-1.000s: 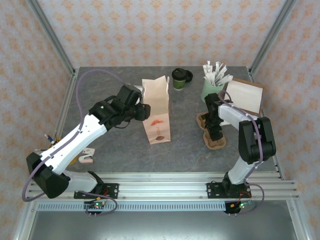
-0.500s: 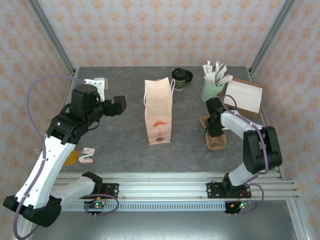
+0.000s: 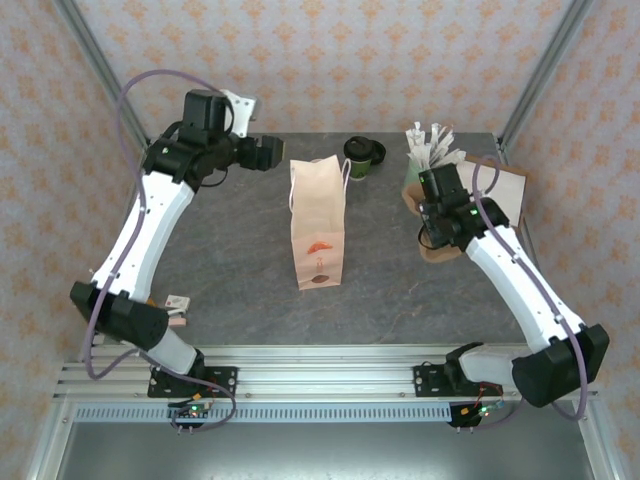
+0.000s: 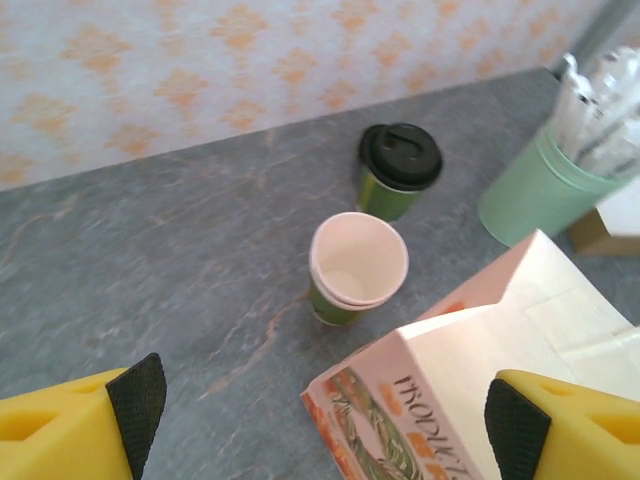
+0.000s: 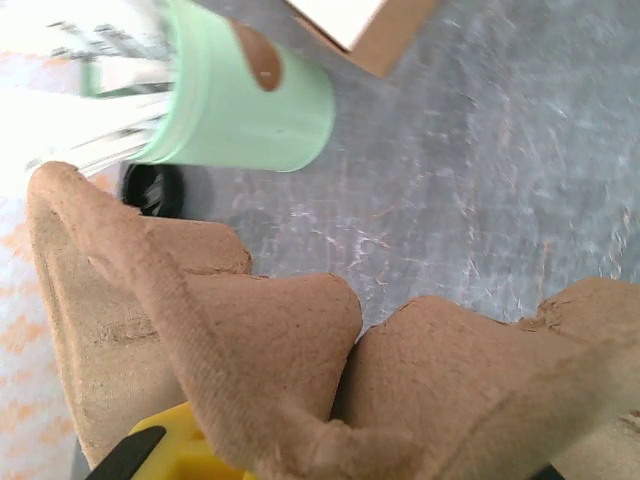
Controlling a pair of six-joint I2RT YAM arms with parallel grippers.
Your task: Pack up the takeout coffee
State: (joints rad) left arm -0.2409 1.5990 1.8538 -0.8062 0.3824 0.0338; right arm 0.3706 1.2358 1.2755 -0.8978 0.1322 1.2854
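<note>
Left pincer (image 3: 265, 153): fingers spread wide, raised behind and left of the paper bag (image 3: 317, 220).
Right pincer (image 3: 432, 222): pinching the pulp carrier (image 5: 250, 350) right of the bag, close to the mint-green cup (image 5: 245, 105).
Takeout coffee: lidded cup (image 4: 398, 170) behind the bag's open edge; lidless nested cups (image 4: 357, 268) just nearer the bag.
Room: open table (image 4: 150, 270) left of the bag.

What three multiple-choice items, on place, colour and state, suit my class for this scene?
1. Where is the lidded cup? A inside the paper bag; B standing on the table beyond the bag; C beside the arm bases.
2. Its lid is: A black; B white; C red.
3. The left gripper is: A open; B shut on a cup; C shut on the bag.
Key: B, the top view shows it upright past the bag; A, the lid is plainly black; A, its fingers sit wide apart, holding nothing.
</note>
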